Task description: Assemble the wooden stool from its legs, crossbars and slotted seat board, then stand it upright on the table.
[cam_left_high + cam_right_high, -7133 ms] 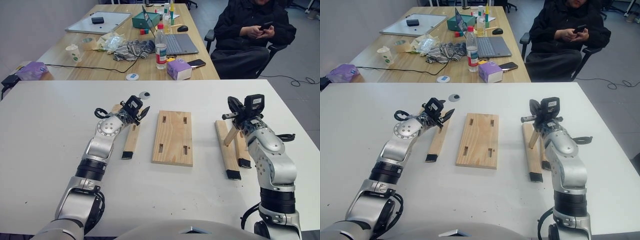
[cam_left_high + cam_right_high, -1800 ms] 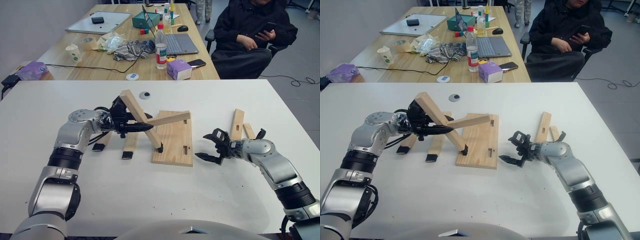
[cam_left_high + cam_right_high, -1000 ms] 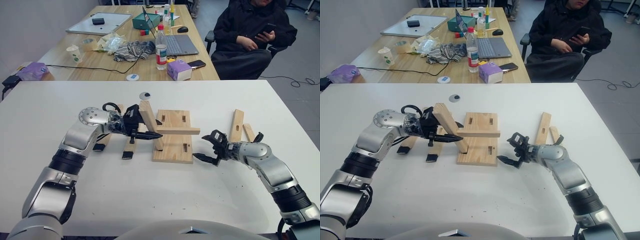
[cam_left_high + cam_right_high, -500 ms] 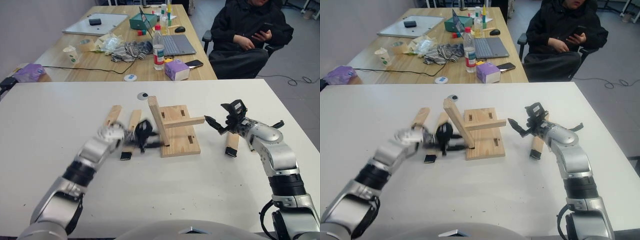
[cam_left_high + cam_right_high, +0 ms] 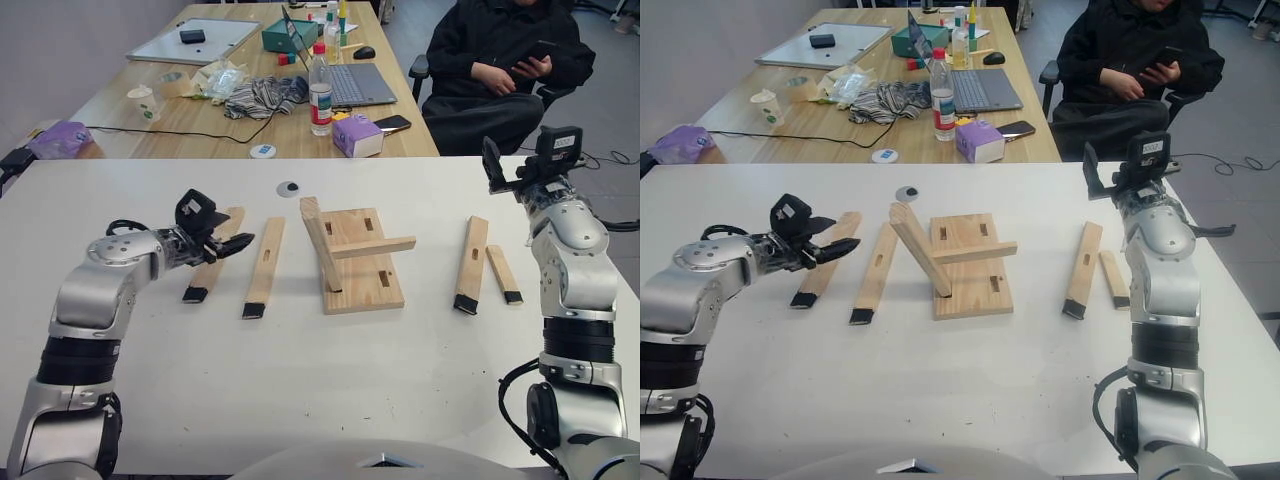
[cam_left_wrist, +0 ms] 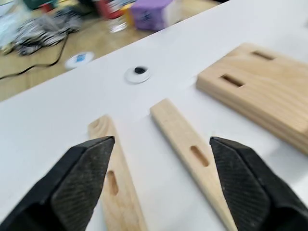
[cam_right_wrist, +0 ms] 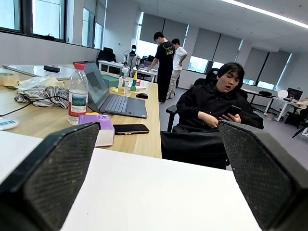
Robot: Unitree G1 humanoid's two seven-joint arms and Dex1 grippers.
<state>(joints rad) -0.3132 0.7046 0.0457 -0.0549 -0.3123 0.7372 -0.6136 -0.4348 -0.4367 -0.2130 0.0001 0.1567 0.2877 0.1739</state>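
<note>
The slotted seat board (image 5: 372, 283) lies flat mid-table. One leg (image 5: 318, 242) stands tilted in it, and a crossbar (image 5: 376, 246) juts from that leg over the board. Two loose legs (image 5: 212, 253) (image 5: 264, 264) lie left of the board. Another leg (image 5: 469, 263) and a short crossbar (image 5: 503, 273) lie to its right. My left gripper (image 5: 228, 238) hovers open over the leftmost leg (image 6: 113, 186), its fingers (image 6: 79, 185) spread wide with nothing between them. My right gripper (image 5: 520, 165) is raised at the table's far right, open, holding nothing.
A small round disc (image 5: 289, 187) lies on the white table behind the board. Behind stands a wooden table (image 5: 190, 130) with a bottle (image 5: 321, 97), laptop, purple box (image 5: 358, 137) and clutter. A person sits in a chair at the back right.
My left gripper has let go of the leg-and-crossbar piece and moved left over the loose legs. My right gripper rose and swung away from the right-hand leg. The camera shifted slightly.
</note>
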